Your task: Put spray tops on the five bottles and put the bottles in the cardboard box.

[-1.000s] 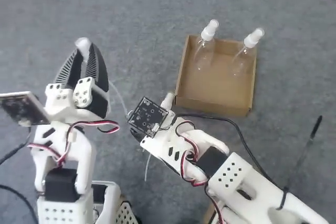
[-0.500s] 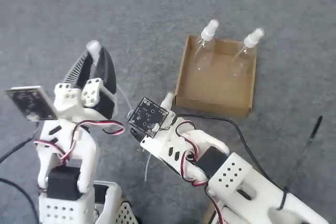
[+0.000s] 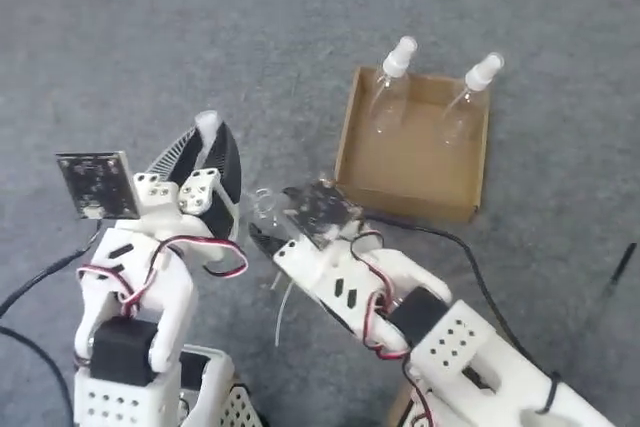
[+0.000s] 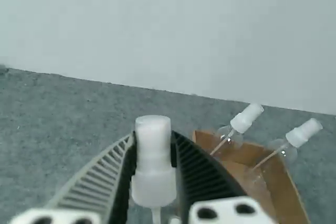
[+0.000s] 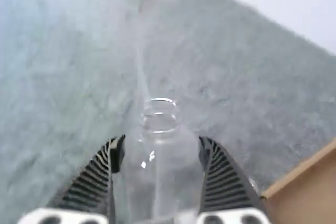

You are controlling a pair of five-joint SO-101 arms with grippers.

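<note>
Change, left arm: over the last second my left gripper (image 3: pixel 207 135) has travelled toward the other arm. It is clamped on a white spray top (image 4: pixel 153 157), nozzle upward.
Change, right arm: my right gripper (image 5: pixel 161 148) has turned, so the open mouth of the bottle (image 5: pixel 158 124) it grips now shows beside the spray top.
Meaning: I judge that capping is about to begin; the top and the mouth are near but not touching.
Look of bottle: clear, uncapped, with a ringed narrow neck; probably slippery.
Place: near the middle of the table (image 3: pixel 120 47), just beside the cardboard box (image 3: pixel 400 202), at its corner nearest the arms.
Box: two capped bottles (image 3: pixel 385 97) lean at its far wall.
</note>
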